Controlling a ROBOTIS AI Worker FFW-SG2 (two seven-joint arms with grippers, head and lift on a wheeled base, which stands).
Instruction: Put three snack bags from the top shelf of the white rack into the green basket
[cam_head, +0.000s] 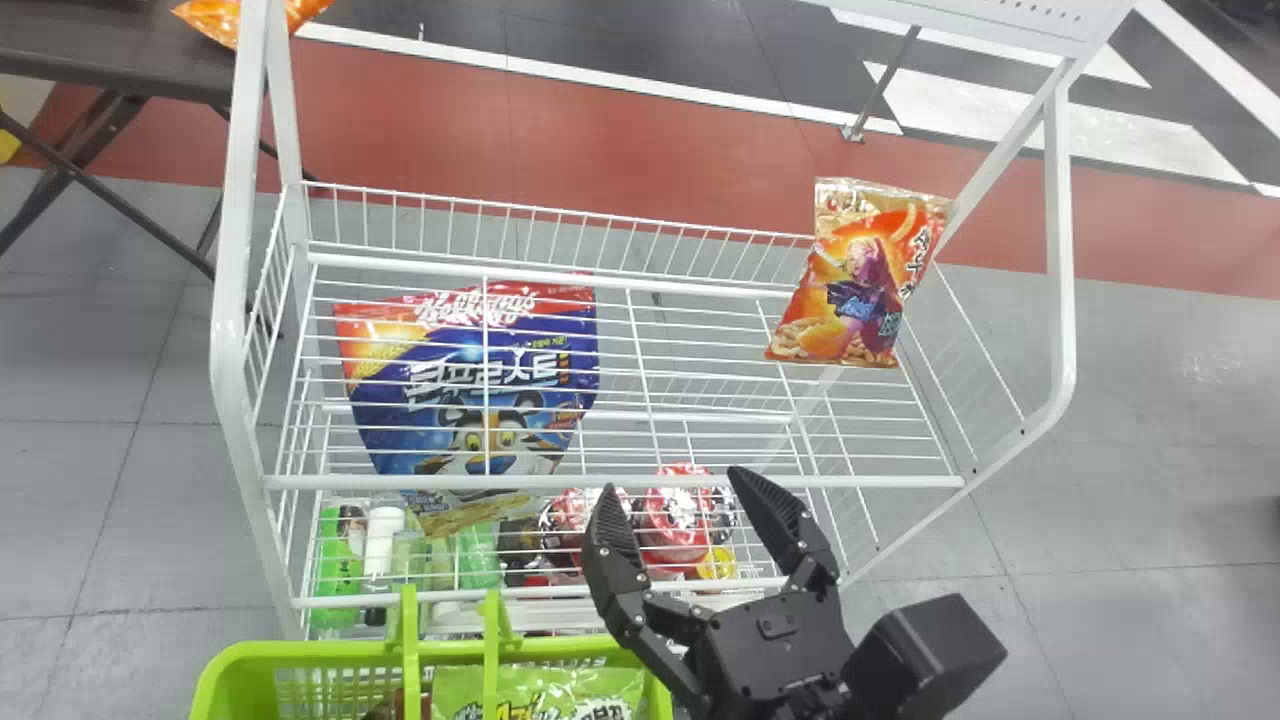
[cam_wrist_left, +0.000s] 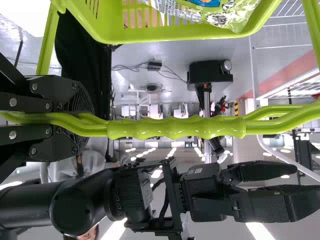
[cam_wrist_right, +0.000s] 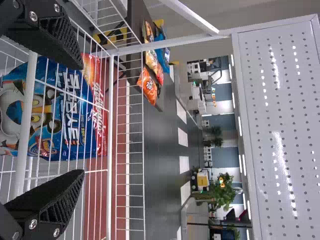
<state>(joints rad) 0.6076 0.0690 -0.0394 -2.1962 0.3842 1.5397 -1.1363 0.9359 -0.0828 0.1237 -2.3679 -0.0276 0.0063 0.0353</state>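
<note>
Green snack bag (cam_head: 590, 690) lies in green basket (cam_head: 330, 656). Left gripper (cam_wrist_left: 82, 124) closed round basket handle (cam_wrist_left: 175, 128), presumably steadying it for loading. Right gripper (cam_head: 672, 480) wide open, empty, by top shelf (cam_head: 850, 481). Tiger-print cereal bag (cam_head: 475, 390) beneath shelf wires, apparently a tier lower. Orange snack bag (cam_head: 860, 285) on top shelf, right end, perhaps propped by side frame.

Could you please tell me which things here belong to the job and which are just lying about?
Part of the job:
- green basket
- green snack bag inside it
- white rack
- orange snack bag on its wire shelf

Probably just lying about:
- blue cereal bag beneath the shelf wires
- green bottle lower down
- bags on the dark table
</note>
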